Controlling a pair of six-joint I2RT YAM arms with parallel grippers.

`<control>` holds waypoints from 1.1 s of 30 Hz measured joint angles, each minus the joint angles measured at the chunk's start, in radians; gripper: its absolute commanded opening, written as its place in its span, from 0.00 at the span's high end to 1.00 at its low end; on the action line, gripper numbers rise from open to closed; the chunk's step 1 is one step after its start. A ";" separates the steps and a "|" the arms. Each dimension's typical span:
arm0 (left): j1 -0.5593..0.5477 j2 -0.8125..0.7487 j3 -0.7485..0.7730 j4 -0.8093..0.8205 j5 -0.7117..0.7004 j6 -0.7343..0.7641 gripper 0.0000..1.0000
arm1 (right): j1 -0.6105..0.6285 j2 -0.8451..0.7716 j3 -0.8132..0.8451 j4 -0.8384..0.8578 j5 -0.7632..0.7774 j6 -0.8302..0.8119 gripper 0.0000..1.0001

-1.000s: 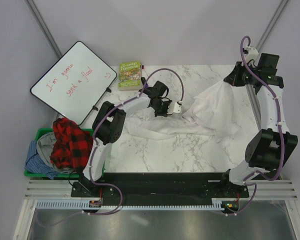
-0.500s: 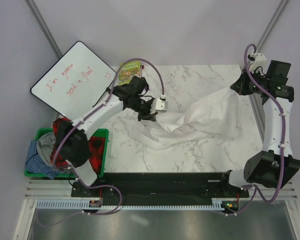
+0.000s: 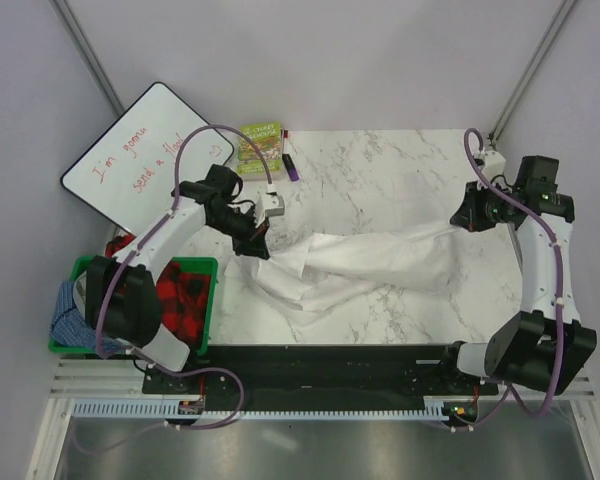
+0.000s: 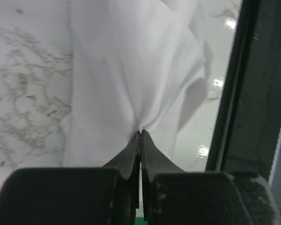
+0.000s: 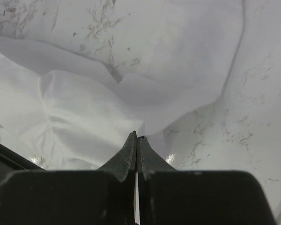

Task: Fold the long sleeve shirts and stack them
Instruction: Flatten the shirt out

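A plain white long sleeve shirt (image 3: 370, 262) lies stretched across the marble table (image 3: 380, 170) from left to right. My left gripper (image 3: 260, 243) is shut on the shirt's left end; in the left wrist view the cloth (image 4: 131, 75) fans out from the closed tips (image 4: 140, 133). My right gripper (image 3: 462, 218) is shut on the shirt's right end; in the right wrist view the cloth (image 5: 84, 117) bunches at the closed tips (image 5: 136, 135). The shirt hangs loosely between the two grippers and rests on the table in the middle.
A green bin (image 3: 205, 268) at the left holds a red-black plaid garment (image 3: 185, 300) and blue checked cloth (image 3: 72, 318). A whiteboard (image 3: 145, 165) leans at the back left. A green book (image 3: 260, 145) and a small purple object (image 3: 291, 167) lie at the table's back.
My left gripper has pulled its end of the shirt left and toward the front. My right gripper has come down and nearer. The shirt is now stretched out flatter and longer.
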 measured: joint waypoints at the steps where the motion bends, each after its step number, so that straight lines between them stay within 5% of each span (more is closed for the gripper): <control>1: 0.016 0.031 0.018 0.037 -0.013 -0.035 0.96 | 0.000 0.022 -0.017 0.000 0.000 0.000 1.00; 5: 0.041 0.236 0.238 0.130 -0.063 -0.158 0.77 | 0.008 0.106 -0.027 0.037 0.000 0.028 1.00; 6: 0.041 0.297 0.316 0.164 -0.074 -0.186 0.64 | 0.011 0.124 -0.022 0.052 0.001 0.042 1.00; 11: 0.050 0.412 0.446 0.288 -0.145 -0.328 0.46 | 0.023 0.222 0.067 0.107 -0.003 0.093 1.00; 16: 0.029 0.251 0.268 0.375 -0.282 -0.495 0.43 | 0.024 0.230 0.096 0.129 -0.035 0.121 1.00; 17: -0.001 0.206 0.232 0.378 -0.326 -0.516 0.35 | 0.024 0.229 0.096 0.129 -0.040 0.124 1.00; 22: -0.249 0.090 0.151 0.402 -0.529 -0.570 0.33 | 0.026 0.225 0.096 0.128 -0.056 0.128 1.00; 31: -0.410 0.299 0.276 0.417 -0.764 -0.583 0.30 | 0.026 0.214 0.096 0.121 -0.069 0.128 1.00; 33: -0.417 0.348 0.302 0.416 -0.778 -0.584 0.22 | 0.026 0.212 0.096 0.120 -0.071 0.128 1.00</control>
